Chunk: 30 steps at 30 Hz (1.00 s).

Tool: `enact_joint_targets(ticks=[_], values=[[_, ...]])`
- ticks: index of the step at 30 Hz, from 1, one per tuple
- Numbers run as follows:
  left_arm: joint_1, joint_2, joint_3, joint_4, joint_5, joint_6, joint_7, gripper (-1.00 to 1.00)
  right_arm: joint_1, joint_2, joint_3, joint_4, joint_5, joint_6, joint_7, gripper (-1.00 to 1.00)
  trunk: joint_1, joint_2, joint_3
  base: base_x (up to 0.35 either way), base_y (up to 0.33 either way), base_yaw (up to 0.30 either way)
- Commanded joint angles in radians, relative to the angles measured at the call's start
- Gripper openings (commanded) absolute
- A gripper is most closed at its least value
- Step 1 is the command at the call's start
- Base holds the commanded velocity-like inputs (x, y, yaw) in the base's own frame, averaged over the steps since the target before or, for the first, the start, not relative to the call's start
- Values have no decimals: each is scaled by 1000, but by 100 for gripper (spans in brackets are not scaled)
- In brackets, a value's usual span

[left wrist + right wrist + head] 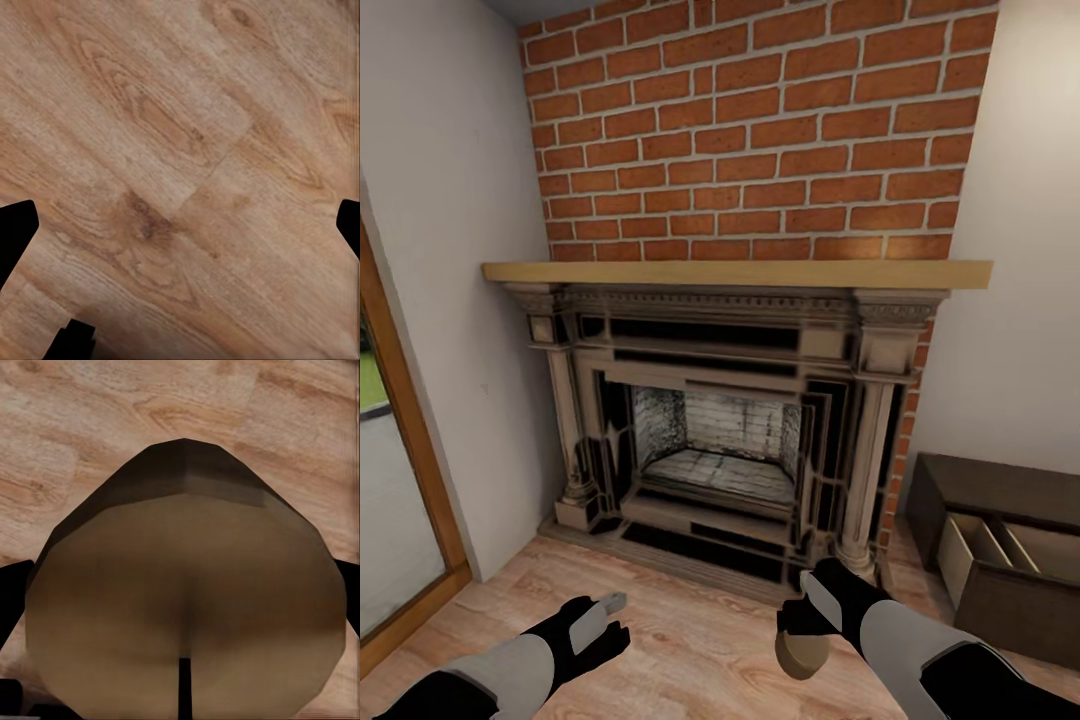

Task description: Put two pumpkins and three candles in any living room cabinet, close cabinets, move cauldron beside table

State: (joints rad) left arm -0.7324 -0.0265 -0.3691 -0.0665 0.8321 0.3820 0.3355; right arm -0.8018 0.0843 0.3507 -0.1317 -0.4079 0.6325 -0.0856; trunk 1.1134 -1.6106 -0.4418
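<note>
Candle (pixel 187 607) sits clamped in your right gripper (pixel 807 632), pinched across its round sides above the wooden floor (pixel 700 640). It's probably light, stiff and somewhat smooth, so keep gripping mid-body. It's squat, olive-brown, wick showing. Your left gripper (pixel 605 612) hangs empty, fingers spread. The cabinet (pixel 1010 490) stands at your right, one drawer pulled open.

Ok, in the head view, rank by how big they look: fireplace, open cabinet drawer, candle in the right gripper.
1. Fireplace, by far the largest.
2. Cabinet drawer, open and cut off by the frame edge, so its full size is unsure.
3. Candle, smallest, though it sits nearest the camera in the right gripper.
</note>
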Motion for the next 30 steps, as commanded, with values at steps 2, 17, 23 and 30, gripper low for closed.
enact_joint_targets(ticks=[2, 17, 23, 30], values=[[1, 0, -8, -2, 10, 5, 7, 100, 0, 1, 5, -2, -10, 4, -8, -100, -8, 14, 5, 0, 0, -117], [1, -1, -8, -2, 10, 5, 7, 100, 0, 0, 5, -2, -11, 4, -8, -100, -65, 119, 52, 0, 0, -207], [0, -1, -8, -2, 10, 5, 7, 100, 0, 0, 5, -2, -11, 4, -8, -100, -88, 161, 70, 0, 0, -293], [0, -1, -8, -2, 10, 5, 7, 100, 0, 0, 5, -2, -11, 4, -8, -100, -115, 210, 92, 0, 0, -294]])
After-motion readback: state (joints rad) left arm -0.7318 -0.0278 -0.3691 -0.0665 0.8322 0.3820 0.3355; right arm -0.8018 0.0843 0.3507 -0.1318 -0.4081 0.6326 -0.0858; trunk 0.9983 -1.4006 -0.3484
